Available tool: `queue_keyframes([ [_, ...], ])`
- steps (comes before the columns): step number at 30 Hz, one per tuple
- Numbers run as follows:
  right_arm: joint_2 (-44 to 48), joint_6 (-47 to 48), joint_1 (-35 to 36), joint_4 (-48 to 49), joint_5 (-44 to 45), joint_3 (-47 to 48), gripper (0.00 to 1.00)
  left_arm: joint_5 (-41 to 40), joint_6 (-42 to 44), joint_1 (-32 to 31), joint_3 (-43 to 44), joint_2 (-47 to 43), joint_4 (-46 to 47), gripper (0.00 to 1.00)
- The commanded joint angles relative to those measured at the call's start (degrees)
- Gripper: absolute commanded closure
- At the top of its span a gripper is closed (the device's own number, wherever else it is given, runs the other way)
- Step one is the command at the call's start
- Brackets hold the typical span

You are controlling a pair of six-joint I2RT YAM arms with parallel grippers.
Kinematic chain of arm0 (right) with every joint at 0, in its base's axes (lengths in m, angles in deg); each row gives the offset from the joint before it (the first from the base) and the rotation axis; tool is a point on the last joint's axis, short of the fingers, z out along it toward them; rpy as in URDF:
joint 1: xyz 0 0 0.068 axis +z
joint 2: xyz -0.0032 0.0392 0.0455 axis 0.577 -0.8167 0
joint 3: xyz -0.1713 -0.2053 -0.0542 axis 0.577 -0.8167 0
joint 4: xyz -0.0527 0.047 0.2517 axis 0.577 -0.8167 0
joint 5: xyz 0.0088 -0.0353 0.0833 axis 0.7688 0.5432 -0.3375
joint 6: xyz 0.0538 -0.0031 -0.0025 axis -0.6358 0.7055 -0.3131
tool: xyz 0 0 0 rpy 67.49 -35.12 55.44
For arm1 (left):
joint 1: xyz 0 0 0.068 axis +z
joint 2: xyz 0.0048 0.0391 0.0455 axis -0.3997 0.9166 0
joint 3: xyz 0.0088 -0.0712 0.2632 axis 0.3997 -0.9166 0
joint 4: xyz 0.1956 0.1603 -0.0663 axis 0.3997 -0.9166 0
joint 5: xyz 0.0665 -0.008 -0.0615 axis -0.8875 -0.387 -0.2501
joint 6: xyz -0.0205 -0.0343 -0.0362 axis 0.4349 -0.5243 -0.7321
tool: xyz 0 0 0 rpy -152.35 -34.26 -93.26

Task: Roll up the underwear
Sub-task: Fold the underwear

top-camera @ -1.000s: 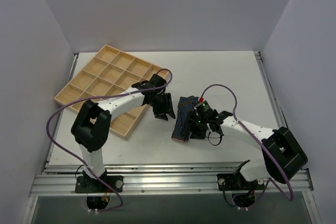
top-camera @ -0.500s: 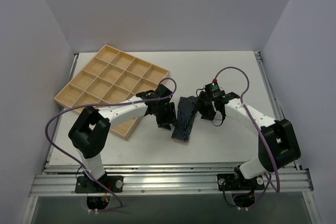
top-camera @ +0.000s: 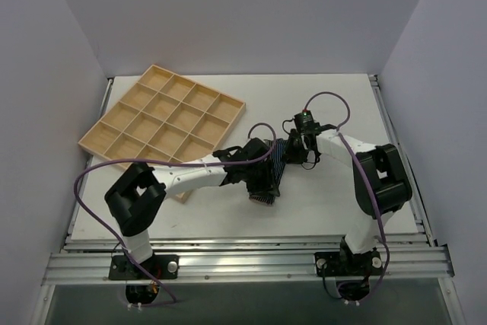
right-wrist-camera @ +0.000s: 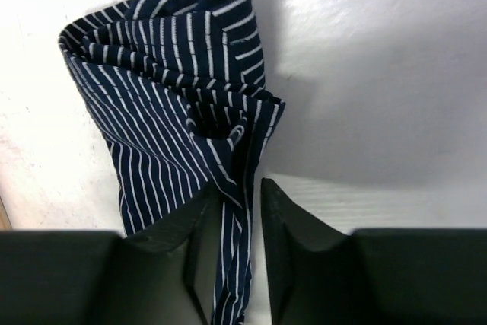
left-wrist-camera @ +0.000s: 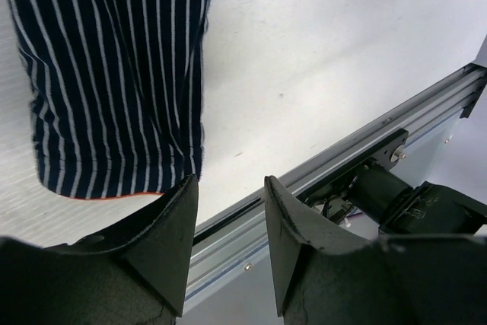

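The underwear point(top-camera: 278, 164) lies mid-table as a narrow, bunched strip of navy cloth with thin white stripes. In the left wrist view the underwear point(left-wrist-camera: 106, 66) shows a reddish edge at its near end. My left gripper point(top-camera: 262, 186) hovers over that near end; the left gripper point(left-wrist-camera: 230, 184) is open, with only table and rail showing between its fingers. My right gripper point(top-camera: 295, 154) is at the far end. There the underwear point(right-wrist-camera: 167, 97) is folded into layers, and the right gripper point(right-wrist-camera: 237, 188) has its jaws narrowed around a hanging fold.
A wooden tray point(top-camera: 163, 123) of square cells sits at the back left, its near corner beside the left arm. An aluminium rail point(top-camera: 251, 260) runs along the table's front edge; the rail point(left-wrist-camera: 358, 150) lies just beyond the left fingers. Purple cables loop over both arms.
The left arm has swung right, from beside the garment to over its near end. The right gripper has moved to the far end and narrowed its jaws on a fold.
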Motion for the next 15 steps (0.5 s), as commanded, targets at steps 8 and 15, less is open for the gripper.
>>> queue_keyframes([
  [8, -0.82, 5.65, -3.97, 2.47, -2.92, 0.19, 0.79, -1.87, -1.86, -4.18, -2.94, 4.73, 10.44, 0.52],
  [15, 1.36, 6.18, -3.97, 0.98, -4.24, 0.81, 0.56, -2.65, 1.30, -4.81, 1.97, 3.24, 6.85, 0.50],
])
